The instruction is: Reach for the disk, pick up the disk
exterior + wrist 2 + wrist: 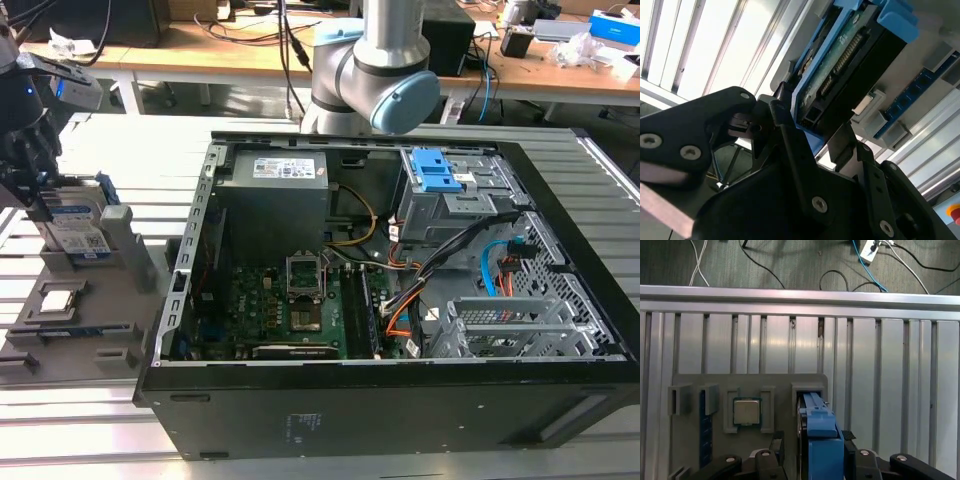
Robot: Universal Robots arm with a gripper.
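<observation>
A: When checking nearest the lens in the second wrist view, find the hand (815, 132) set astride the disk (850, 55). Clenched or released?

B: Released. Sits close against the disk on either side, yet not gripping, merely alongside.

A: And in the exterior view?

B: Hangs at nine o'clock, hard on the exterior view's left edge, low over the same disk (78, 228).

A: Position of the disk itself?

B: Stands on edge in a slot of the grey fixture (130, 270), with the label facing out in the exterior view. Turns its blue bracket (822, 432) toward the lens in the first wrist view. Not lifted clear, with the lower edge down in the slot.

A: Farther along the fixture?

B: Holds the square processor chip (746, 411) in its own recess, apart from the disk. Seen at about six o'clock from the disk in the exterior view.

A: Underneath?

B: Rests on the slatted metal counter (880, 390).

A: Beyond that?

B: Toward three o'clock from the fixture, just beside it, note the open computer case (350, 400), laid on its side with board and cables exposed. At twelve o'clock past the case, spot the arm's grey and blue joint (375, 70). Behind that, cluttered desks (200, 45).
</observation>
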